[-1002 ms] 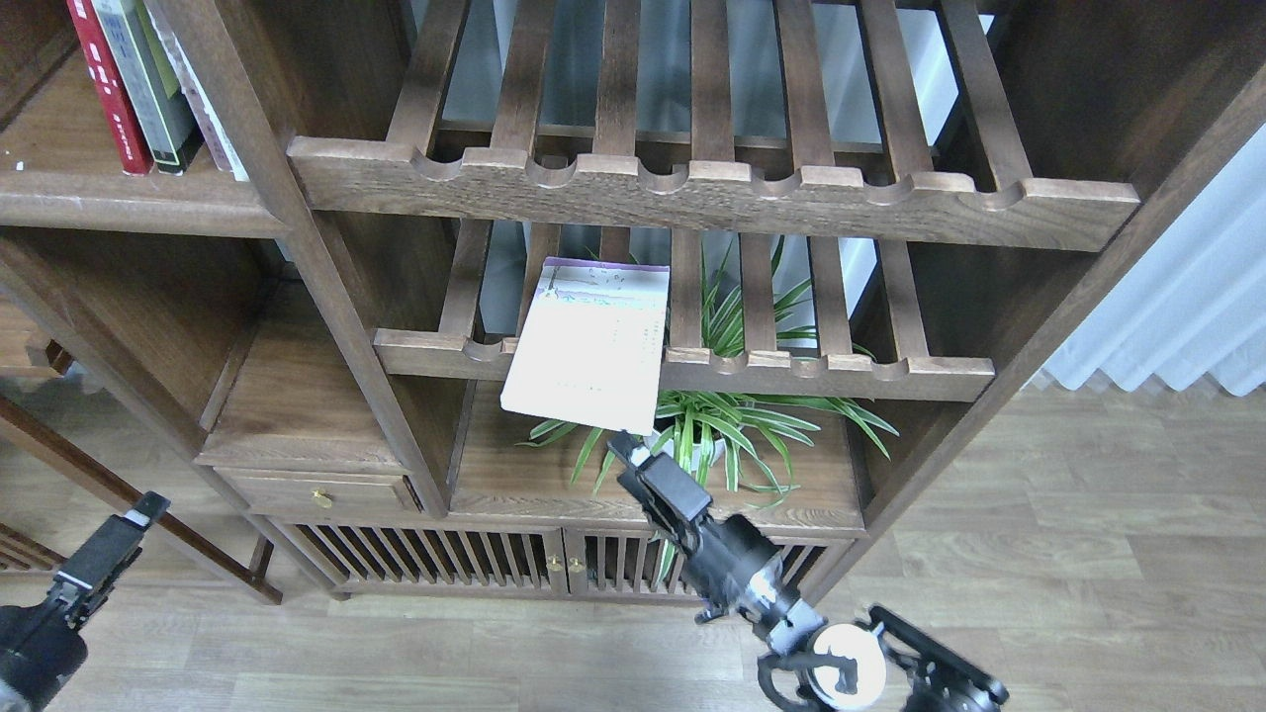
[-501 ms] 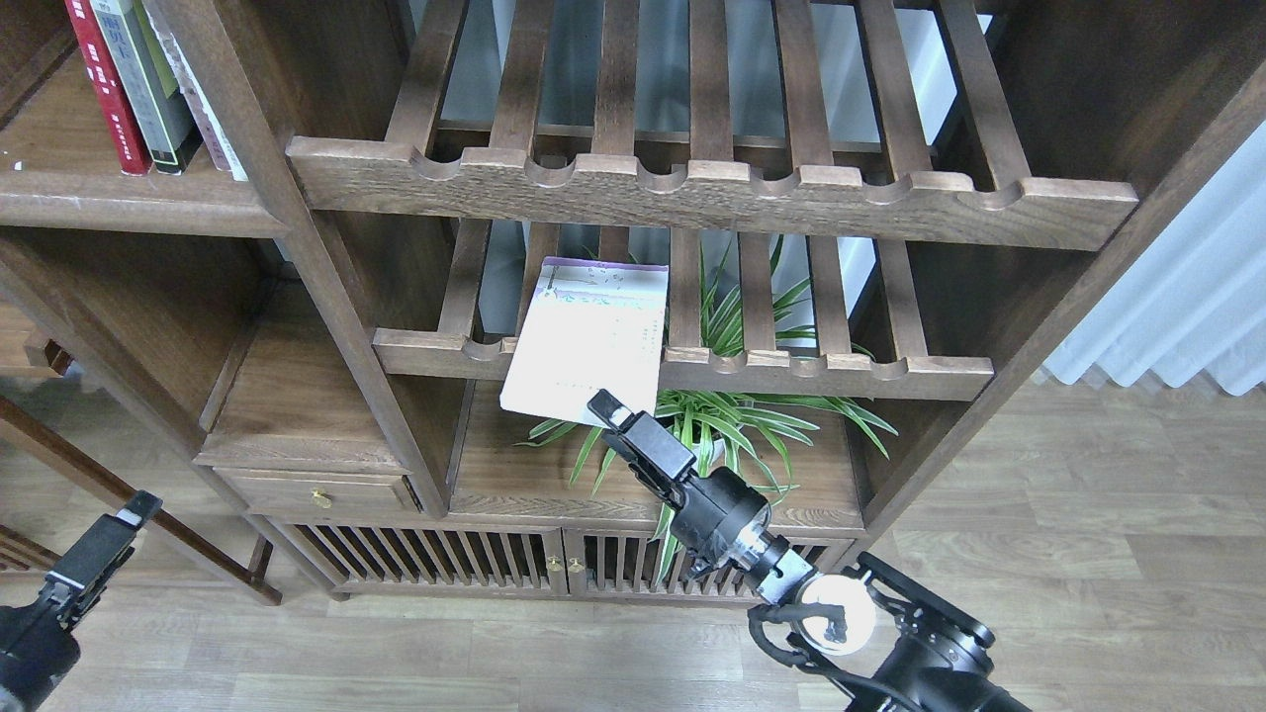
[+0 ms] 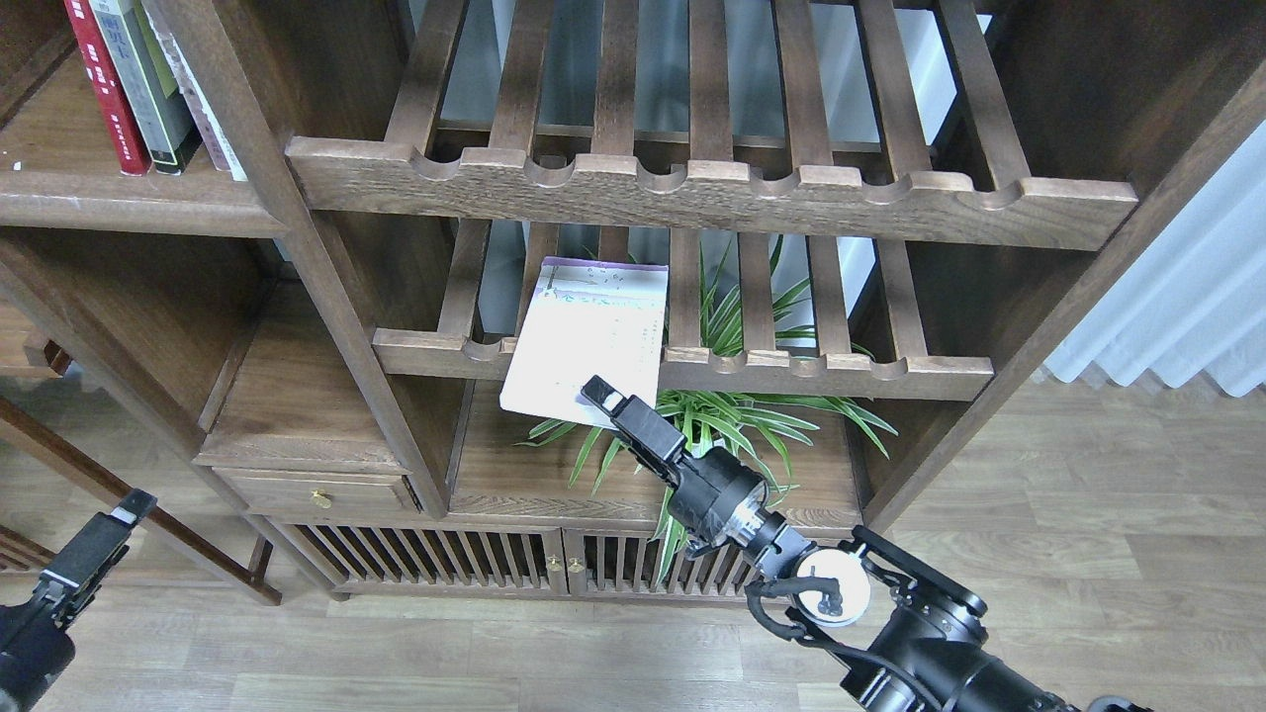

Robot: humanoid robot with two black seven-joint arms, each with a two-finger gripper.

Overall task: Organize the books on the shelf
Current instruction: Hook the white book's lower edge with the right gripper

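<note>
A pale lavender-white book [image 3: 591, 341] lies flat on the lower slatted rack [image 3: 841, 374], its front end hanging over the rail. My right gripper [image 3: 599, 395] reaches up from the lower right, and its tip overlaps the book's lower front edge; its fingers cannot be told apart. A red book [image 3: 96, 84] and a green-and-grey book [image 3: 146, 84] stand upright on the flat dark-brown shelf [image 3: 129, 203] at the upper left, with another pale book [image 3: 206, 109] leaning beside them. My left gripper [image 3: 121, 514] hangs low at the far left, away from the books.
An upper slatted rack [image 3: 712, 193] juts out above the book. A potted spider plant [image 3: 732, 425] stands under the lower rack, right behind my right arm. A small drawer [image 3: 316, 489] and slatted cabinet doors [image 3: 465, 564] are below. White curtain [image 3: 1187, 307] at right.
My right gripper has moved up and to the left, from below the book to its lower front edge. My left gripper has moved slightly to the left. The book has not moved.
</note>
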